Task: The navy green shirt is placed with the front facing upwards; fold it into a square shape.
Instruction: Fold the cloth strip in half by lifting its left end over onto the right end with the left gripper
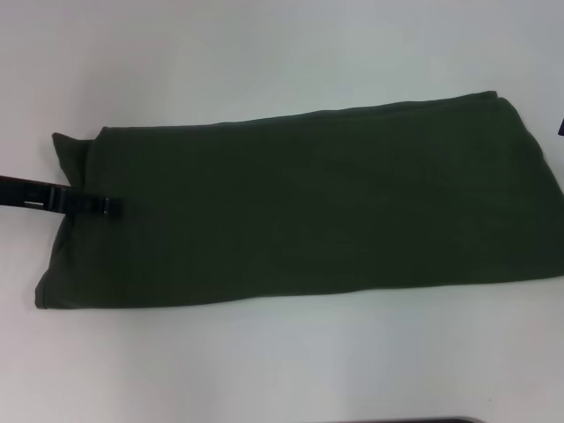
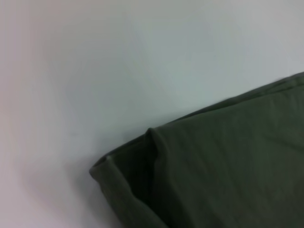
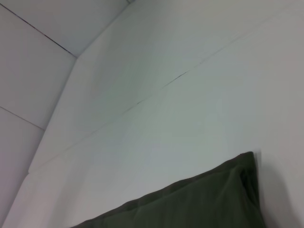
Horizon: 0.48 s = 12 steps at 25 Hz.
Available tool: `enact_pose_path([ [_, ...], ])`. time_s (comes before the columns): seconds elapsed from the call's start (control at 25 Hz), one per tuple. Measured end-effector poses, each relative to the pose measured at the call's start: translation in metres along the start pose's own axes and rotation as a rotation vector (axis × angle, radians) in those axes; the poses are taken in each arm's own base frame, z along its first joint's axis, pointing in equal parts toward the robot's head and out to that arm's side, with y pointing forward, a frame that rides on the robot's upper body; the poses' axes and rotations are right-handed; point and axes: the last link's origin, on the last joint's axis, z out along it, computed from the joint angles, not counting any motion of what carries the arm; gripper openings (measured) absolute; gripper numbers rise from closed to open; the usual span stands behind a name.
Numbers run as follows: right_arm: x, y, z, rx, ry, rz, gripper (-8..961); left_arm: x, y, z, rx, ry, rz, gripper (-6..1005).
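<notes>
The navy green shirt [image 1: 308, 211] lies on the white table as a long folded band running left to right, plain side up, with no lettering or collar showing. My left gripper [image 1: 109, 207] reaches in from the left, its black tip over the shirt's left end near a loose fold of cloth [image 1: 70, 154]. The left wrist view shows that layered corner of the shirt [image 2: 213, 175] from close by. A dark sliver of my right gripper [image 1: 561, 128] shows at the right edge, just past the shirt's right end. The right wrist view catches a shirt corner [image 3: 209, 202].
The white table [image 1: 264, 53] surrounds the shirt on all sides. A dark strip [image 1: 405, 420] shows at the bottom edge of the head view. Panel seams [image 3: 156, 90] cross the white surface in the right wrist view.
</notes>
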Motion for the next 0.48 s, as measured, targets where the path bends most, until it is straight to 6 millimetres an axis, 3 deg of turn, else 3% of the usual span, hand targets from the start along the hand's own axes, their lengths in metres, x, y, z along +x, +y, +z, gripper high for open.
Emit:
enact_pose_path([
  [0.48,-0.0003,0.0004,-0.0002,-0.003,-0.001,0.002,746,0.0033,0.0021,0.0006,-0.003,0.005,0.009,790],
])
